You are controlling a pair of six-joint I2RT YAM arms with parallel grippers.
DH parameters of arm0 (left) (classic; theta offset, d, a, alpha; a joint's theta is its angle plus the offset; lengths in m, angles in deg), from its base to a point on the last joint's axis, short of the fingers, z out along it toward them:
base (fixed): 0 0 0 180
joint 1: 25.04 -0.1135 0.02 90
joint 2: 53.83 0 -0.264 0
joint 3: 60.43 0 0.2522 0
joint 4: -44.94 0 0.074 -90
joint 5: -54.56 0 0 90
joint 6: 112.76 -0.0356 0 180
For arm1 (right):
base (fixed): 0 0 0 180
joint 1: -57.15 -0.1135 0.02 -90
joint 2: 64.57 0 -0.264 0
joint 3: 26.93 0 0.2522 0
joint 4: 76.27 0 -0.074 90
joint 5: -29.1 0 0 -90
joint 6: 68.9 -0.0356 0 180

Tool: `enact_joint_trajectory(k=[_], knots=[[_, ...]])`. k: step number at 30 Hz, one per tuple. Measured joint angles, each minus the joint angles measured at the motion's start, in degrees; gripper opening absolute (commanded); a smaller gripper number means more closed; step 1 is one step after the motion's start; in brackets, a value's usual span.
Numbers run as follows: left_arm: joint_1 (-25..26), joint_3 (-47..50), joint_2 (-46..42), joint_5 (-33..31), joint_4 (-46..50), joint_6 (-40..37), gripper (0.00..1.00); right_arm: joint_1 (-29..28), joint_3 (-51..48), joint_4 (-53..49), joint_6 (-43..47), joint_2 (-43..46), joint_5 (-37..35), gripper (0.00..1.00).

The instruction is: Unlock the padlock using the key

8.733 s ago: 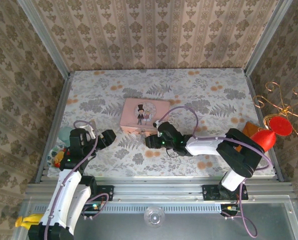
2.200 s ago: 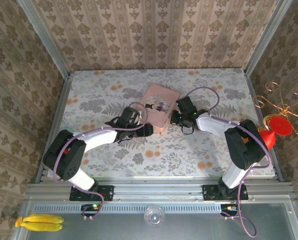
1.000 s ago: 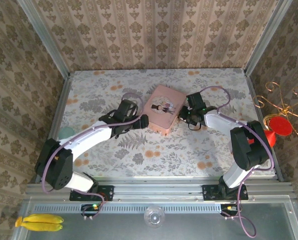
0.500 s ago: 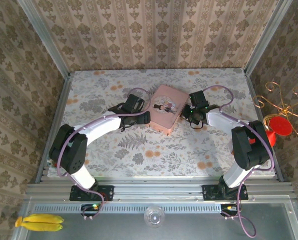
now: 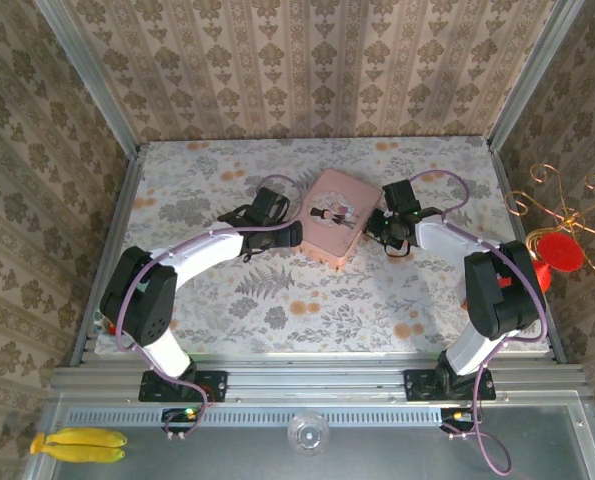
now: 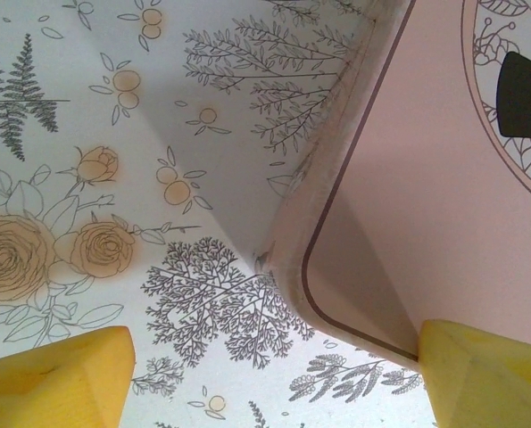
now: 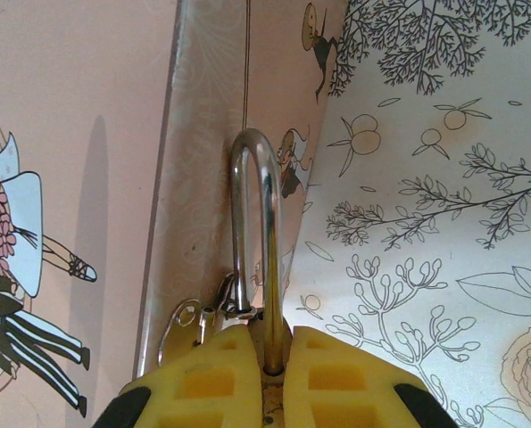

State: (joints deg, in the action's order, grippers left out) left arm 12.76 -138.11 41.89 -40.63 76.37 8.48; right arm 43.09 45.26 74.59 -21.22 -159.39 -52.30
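The pink picture tin (image 5: pixel 335 216) lies tilted in the middle of the table. In the right wrist view my right gripper (image 7: pixel 269 337) is shut on the padlock (image 7: pixel 253 134). Its brass body is pinched between the yellow pads, and its silvery shackle sticks out along the tin's side wall (image 7: pixel 203 160), beside a small metal latch loop (image 7: pixel 186 318). In the top view my right gripper (image 5: pixel 379 226) is at the tin's right edge. My left gripper (image 5: pixel 291 235) stands open at the tin's left side. Its yellow fingertips (image 6: pixel 51 379) straddle a corner of the tin (image 6: pixel 408 205). The key is out of view.
Patterned walls close the table (image 5: pixel 227 300) on three sides. A red object with gold wire (image 5: pixel 555 252) sits beyond the right wall. A banana (image 5: pixel 77 443) lies on the near metal ledge, outside the table.
The tin has turned and slid a little to the right and away. My right gripper went with it, now shut on the padlock. My left gripper moved up to the tin's left corner.
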Motion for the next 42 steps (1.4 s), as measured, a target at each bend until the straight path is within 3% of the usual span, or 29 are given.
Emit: enact_joint_trajectory(k=[20, 42], knots=[[0.0, 0.2, 0.1, 0.5, -1.0, 0.0, 0.8, 0.9, -1.6, 0.6, -0.8, 1.0, 1.1, 0.16], [-0.8, 2.1, 1.4, 0.4, 1.2, 0.0, 0.79, -0.5, -1.5, -3.0, 4.3, 0.1, -6.7, 0.14]])
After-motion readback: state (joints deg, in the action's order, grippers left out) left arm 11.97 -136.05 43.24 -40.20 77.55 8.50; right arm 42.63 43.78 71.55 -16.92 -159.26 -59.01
